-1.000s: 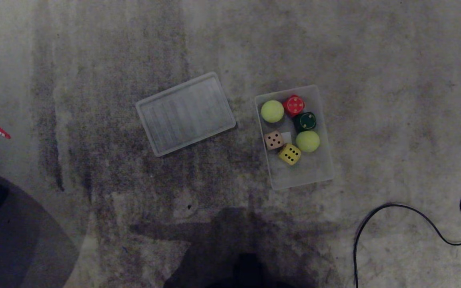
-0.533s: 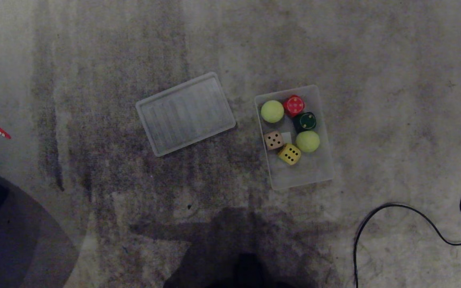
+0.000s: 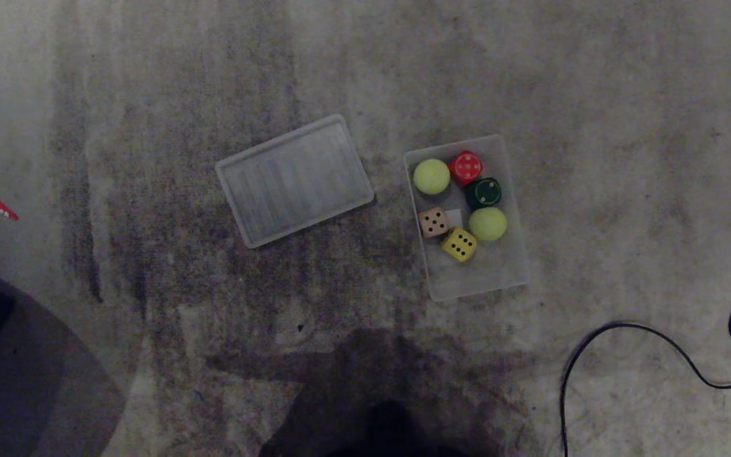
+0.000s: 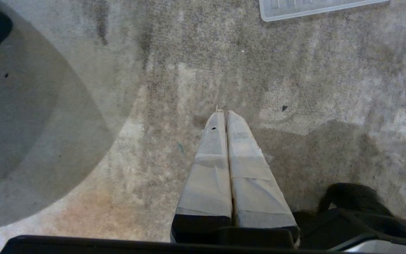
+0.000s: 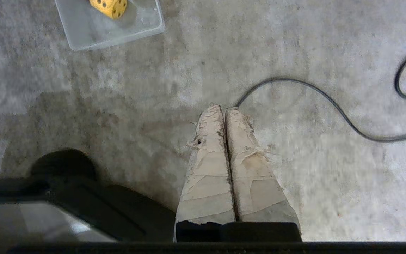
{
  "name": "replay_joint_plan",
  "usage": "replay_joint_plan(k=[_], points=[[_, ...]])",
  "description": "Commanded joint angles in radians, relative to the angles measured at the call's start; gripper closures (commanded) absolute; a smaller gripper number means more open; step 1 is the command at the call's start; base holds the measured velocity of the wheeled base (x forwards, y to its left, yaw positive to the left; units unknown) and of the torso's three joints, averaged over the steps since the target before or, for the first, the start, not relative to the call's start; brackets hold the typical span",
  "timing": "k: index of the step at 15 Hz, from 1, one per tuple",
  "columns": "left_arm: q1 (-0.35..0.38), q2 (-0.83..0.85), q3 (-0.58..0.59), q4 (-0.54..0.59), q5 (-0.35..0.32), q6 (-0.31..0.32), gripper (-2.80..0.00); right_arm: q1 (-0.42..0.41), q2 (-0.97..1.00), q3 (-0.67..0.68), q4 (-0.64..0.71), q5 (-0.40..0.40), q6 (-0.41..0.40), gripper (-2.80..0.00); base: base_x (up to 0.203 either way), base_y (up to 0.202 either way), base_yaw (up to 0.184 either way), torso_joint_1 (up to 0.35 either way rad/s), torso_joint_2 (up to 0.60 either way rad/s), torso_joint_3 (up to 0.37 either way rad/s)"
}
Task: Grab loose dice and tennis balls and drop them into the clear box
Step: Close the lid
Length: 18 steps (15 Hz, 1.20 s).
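Nearest the robot, the left gripper (image 4: 224,113) and right gripper (image 5: 223,109) hang over bare floor (image 3: 625,95), each pinched closed and empty. Farther out, the clear box (image 3: 510,270) holds the yellow die (image 3: 459,244), beige die (image 3: 433,222), green die (image 3: 483,192), red die (image 3: 466,166) and both tennis balls (image 3: 488,223). Its lid (image 3: 294,179) lies beside it. Nothing loose shows, so the gathering looks finished. No readable writing appears.

Nothing has changed: the clear box (image 3: 505,273) and its contents lie unmoved.
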Motion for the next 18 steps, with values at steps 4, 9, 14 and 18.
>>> replay_joint_plan(k=[4, 9, 14, 18], points=[[0.0, 0.001, 0.0, -0.001, 0.001, 0.0, 0.0, 0.0, 0.003, -0.001, -0.003, 0.0, 0.0, 0.0, 0.001, -0.005, 0.048, 0.031, -0.13, -0.095], [0.0, 0.001, 0.0, 0.0, 0.001, -0.002, 0.0, 0.0, 0.003, 0.001, -0.005, 0.0, 0.0, 0.0, 0.001, -0.009, 0.135, 0.011, -0.01, -0.01], [0.0, 0.001, 0.0, 0.0, 0.001, -0.002, 0.0, 0.001, 0.003, 0.001, -0.006, 0.0, 0.0, 0.0, 0.0, 0.0, 0.0, 0.0, 0.0, 0.0], [0.0, 0.001, 0.0, 0.0, 0.001, -0.002, 0.0, 0.0, 0.003, 0.001, -0.007, 0.0, 0.0, 0.0, 0.0, 0.0, 0.0, 0.0, 0.0, 0.0]])
